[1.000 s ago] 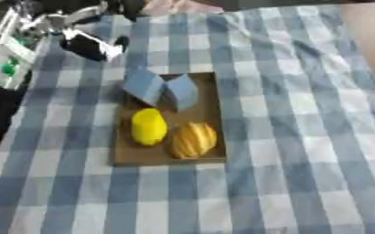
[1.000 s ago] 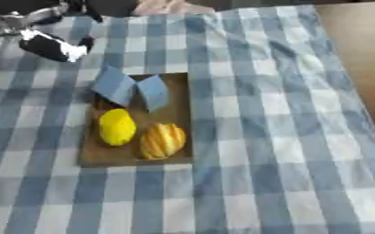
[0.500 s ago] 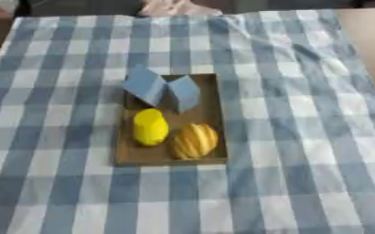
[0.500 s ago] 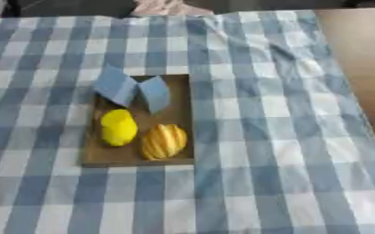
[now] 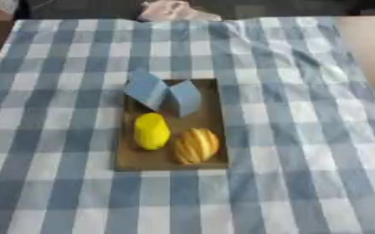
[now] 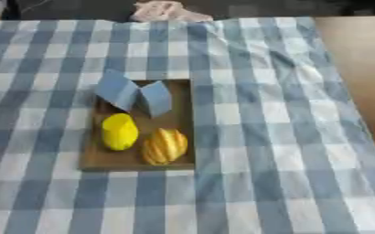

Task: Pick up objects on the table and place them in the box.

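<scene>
- Left eye view: a flat brown box (image 5: 163,160) lies mid-tabletop on a blue checked cloth (image 5: 302,137).
- Inside sit a yellow fruit (image 5: 152,131), a striped orange croissant (image 5: 196,145) and two blue blocks (image 5: 165,93).
- Neither hand shows, so finger state cannot be told.

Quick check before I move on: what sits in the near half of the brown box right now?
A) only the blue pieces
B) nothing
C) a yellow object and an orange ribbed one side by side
C: the yellow object lies left of the orange ribbed one in the brown box, nearer than the blue pieces.
</scene>
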